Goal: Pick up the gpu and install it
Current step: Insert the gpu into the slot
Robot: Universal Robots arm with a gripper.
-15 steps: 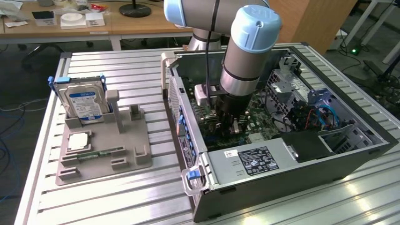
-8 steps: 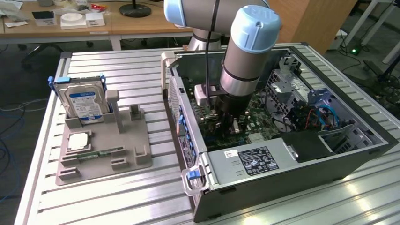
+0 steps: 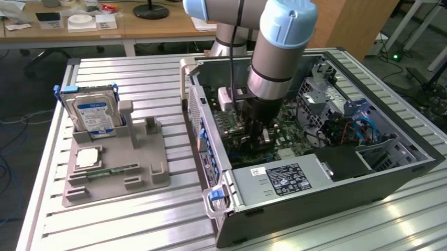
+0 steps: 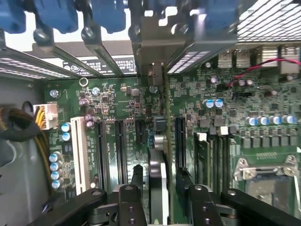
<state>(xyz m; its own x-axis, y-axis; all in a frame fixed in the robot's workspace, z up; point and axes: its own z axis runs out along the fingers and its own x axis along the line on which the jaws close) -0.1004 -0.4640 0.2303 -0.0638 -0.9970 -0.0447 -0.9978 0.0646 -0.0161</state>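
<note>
The gpu (image 4: 159, 188) stands edge-on in a slot of the green motherboard (image 4: 117, 99), and its metal bracket (image 4: 153, 52) reaches the case's rear wall. My gripper (image 4: 159, 172) straddles the card, open, with a dark finger (image 4: 137, 176) on one side, the other finger on the far side, and a small gap at each. In the exterior view my gripper (image 3: 257, 133) reaches straight down into the open computer case (image 3: 391, 172), low over the motherboard.
On the table at the exterior view's left, a grey fixture (image 3: 150, 180) holds a silver hard drive (image 3: 94, 112), a processor chip (image 3: 87, 157) and a green memory stick (image 3: 112, 171). The power supply (image 3: 279, 180), blue cables (image 3: 363, 130) and drive cage crowd the case.
</note>
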